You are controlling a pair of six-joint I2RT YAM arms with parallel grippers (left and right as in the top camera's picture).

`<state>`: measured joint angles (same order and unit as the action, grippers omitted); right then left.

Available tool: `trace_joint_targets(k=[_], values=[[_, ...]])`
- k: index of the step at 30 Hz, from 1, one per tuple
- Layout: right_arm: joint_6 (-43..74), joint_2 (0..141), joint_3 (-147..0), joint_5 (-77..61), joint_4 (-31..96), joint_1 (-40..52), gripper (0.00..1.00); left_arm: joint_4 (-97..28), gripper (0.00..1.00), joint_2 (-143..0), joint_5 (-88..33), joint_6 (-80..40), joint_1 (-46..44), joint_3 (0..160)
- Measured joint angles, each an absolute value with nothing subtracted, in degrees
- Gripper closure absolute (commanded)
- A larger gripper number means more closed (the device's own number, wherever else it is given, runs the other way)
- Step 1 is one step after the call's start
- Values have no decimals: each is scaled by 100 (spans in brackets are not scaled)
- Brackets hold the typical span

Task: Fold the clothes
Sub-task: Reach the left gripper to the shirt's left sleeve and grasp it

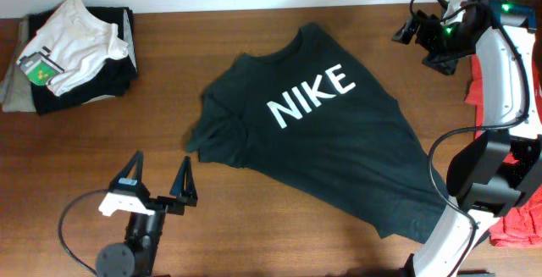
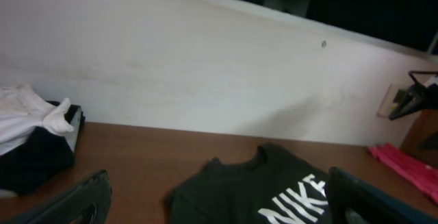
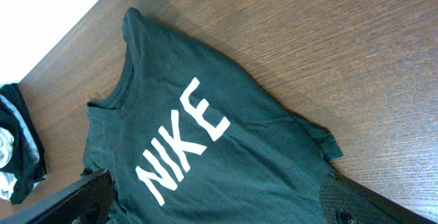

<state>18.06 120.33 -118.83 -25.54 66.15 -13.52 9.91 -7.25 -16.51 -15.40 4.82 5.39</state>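
A large black T-shirt (image 1: 322, 133) with white "NIKE" lettering lies spread face up on the wooden table, its left sleeve area rumpled. It also shows in the left wrist view (image 2: 274, 190) and the right wrist view (image 3: 205, 135). My left gripper (image 1: 159, 184) is open and empty, near the front edge, short of the shirt's left sleeve; its fingers frame the left wrist view (image 2: 222, 207). My right gripper (image 1: 411, 30) is open and empty, raised at the far right above the shirt's upper edge (image 3: 222, 207). A red garment (image 1: 517, 222) lies at the right edge, behind the right arm.
A pile of folded clothes, white on black (image 1: 72, 52), sits at the back left corner (image 2: 31, 142). More red fabric (image 2: 407, 169) lies at the right. A white wall runs behind the table. Bare wood lies around the shirt's left and front.
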Motion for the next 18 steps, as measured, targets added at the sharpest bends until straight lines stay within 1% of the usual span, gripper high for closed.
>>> trace_joint_targets(k=[3,6,8,13,14,15,18], values=[[1802,12033,-11883,-2556,6608,-1352,1,993,1,-1693,-1852,-1378,482,1146],[1802,12033,-11883,-2554,6619,-1352,1,1278,1,-2829,-2462,-1295,482,1844],[1806,12033,-11883,-2554,6622,-1352,1,1457,1,-3164,-2869,-1291,482,1940],[1802,12033,-11883,-2554,6622,-1352,2,1341,1,-3623,-3555,-1262,482,2008],[1802,12033,-11883,-2554,6619,-1352,1,1153,1,-3826,-3662,-1175,443,2174],[1802,12033,-11883,-2554,6617,-1352,1,698,1,-4062,-3715,-1057,370,2432],[1802,12033,-11883,-2554,6608,-1352,1,-1219,1,-5085,-3476,-519,-161,3623]])
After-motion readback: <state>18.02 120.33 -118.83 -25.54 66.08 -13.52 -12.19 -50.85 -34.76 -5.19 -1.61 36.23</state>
